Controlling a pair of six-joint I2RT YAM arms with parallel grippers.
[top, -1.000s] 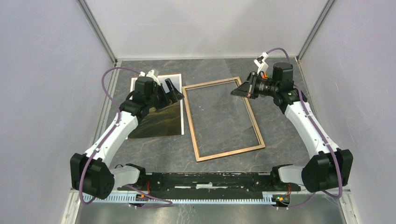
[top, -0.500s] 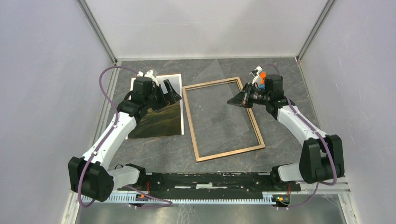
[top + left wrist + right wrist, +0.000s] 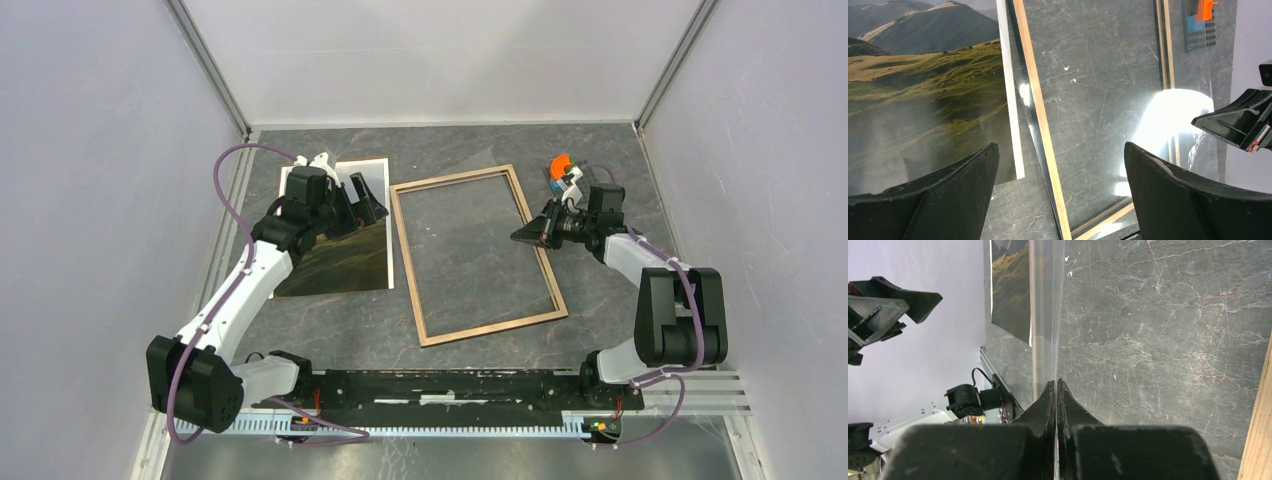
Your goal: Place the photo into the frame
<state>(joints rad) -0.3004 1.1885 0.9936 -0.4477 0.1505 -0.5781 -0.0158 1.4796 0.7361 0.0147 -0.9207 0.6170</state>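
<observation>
Top external view: just left of the frame (image 3: 408, 262), the photo (image 3: 340, 262) lies on the desk (image 3: 600, 290), and the left end effector (image 3: 365, 200) hovers above it, fingers apart. At the frame's right rim, the right end effector (image 3: 522, 237) is clamped on a clear pane (image 3: 470, 235) over the frame.
</observation>
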